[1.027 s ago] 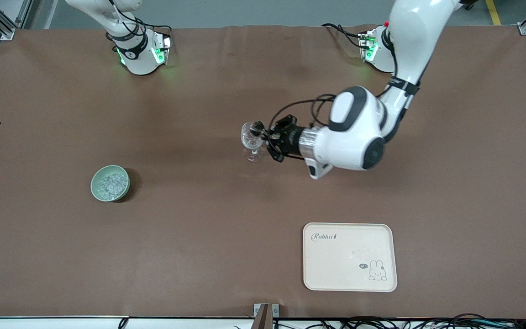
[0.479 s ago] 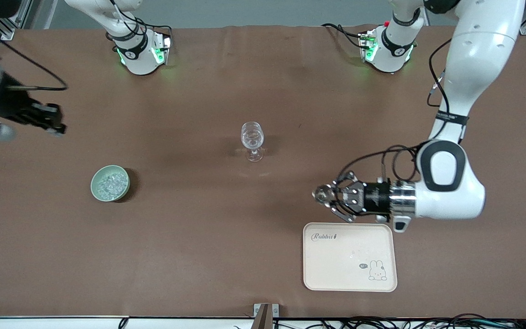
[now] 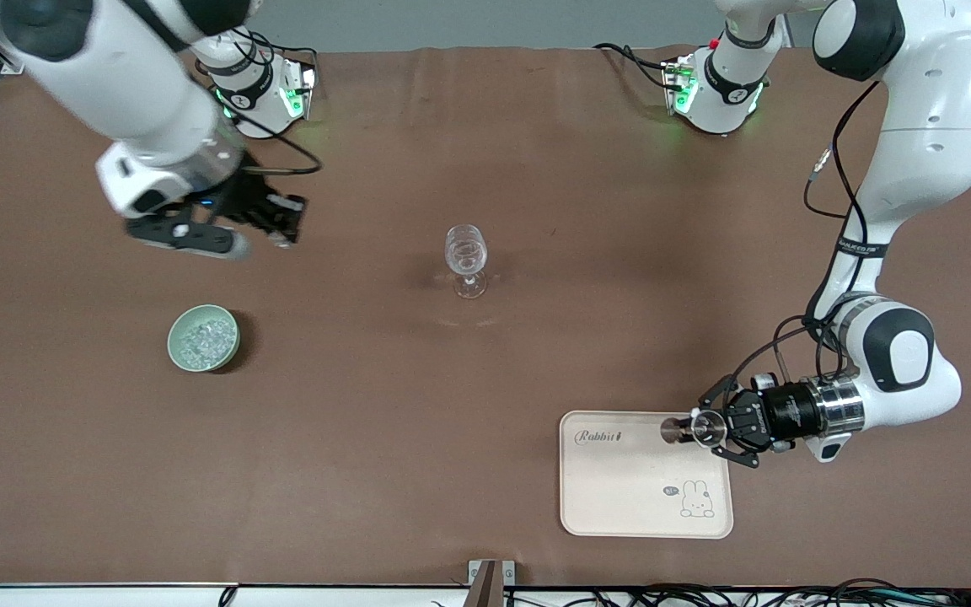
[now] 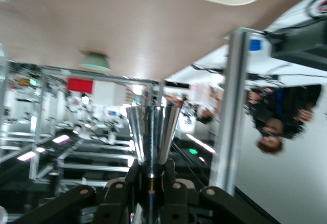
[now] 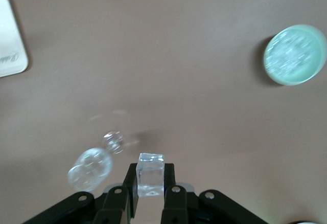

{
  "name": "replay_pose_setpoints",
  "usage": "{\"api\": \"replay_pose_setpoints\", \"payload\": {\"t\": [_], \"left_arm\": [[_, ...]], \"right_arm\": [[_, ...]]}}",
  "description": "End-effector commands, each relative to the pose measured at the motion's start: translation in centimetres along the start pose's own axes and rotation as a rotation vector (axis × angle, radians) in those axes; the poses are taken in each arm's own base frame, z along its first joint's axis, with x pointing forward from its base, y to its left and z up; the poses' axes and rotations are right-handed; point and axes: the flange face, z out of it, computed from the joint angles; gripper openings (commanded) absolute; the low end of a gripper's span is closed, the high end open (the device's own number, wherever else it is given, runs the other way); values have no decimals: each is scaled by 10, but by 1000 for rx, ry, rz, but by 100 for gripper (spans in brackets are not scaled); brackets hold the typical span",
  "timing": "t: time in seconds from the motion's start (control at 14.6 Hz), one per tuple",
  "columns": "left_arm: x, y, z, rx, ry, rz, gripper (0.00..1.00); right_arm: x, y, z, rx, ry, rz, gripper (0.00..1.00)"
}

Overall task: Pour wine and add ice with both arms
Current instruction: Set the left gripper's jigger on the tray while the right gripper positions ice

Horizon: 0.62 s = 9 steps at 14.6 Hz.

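We're seeing the left gripper (image 3: 699,428) hanging over the cream rectangular tray w/ rabbit print (image 3: 620,497), pinching a shiny metal cone-shaped cup (image 4: 152,139); the right gripper (image 5: 150,191) is pinching one clear ice cube (image 5: 150,174) above the brown table (image 3: 485,379); remaining ice (image 3: 202,339) is sitting in the pale green bowl (image 3: 203,338) toward the right arm's end; the clear stemmed glass (image 3: 465,258) is standing mid-table.

A robotics lab, by the look of it. Two white arms (image 3: 915,169) are bolted onto a brown-covered table (image 3: 485,438) with green status lights at their bases and loose black cables (image 3: 789,594) along the edge. Past the left gripper (image 4: 150,183), aluminium frame posts (image 4: 232,111), more rigs under strip lights, and a person (image 4: 276,116) standing by.
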Motion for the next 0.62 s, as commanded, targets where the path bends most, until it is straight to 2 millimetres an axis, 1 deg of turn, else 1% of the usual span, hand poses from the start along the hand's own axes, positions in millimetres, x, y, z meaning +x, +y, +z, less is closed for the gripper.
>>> {"api": "replay_pose_setpoints", "payload": {"t": [0.0,0.14,0.21,0.27,0.34,0.41,0.48,0.55], "left_arm": [[23,26,-20,-111,-19,1,1],[49,38,-26,-161,2,-8,1],[57,40,-26,-165,7,12,1],[70,40,-28,-179,21,36,1],[91,41,-33,-194,23,31,1],[107,39,-31,-204,9,26,1],[114,39,-31,-207,13,51,1],[128,36,-30,-204,21,75,1]], "right_arm": [[-27,-48,36,17,-12,46,0],[-47,-80,68,-3,-13,49,1],[-53,-93,87,-23,-16,44,1],[-56,-104,104,-29,-12,51,1],[-61,-115,118,-29,-17,63,0],[-72,-126,131,-37,-26,63,1],[-81,-133,141,-53,-28,56,1],[-88,-138,155,-71,-33,59,1]]}}
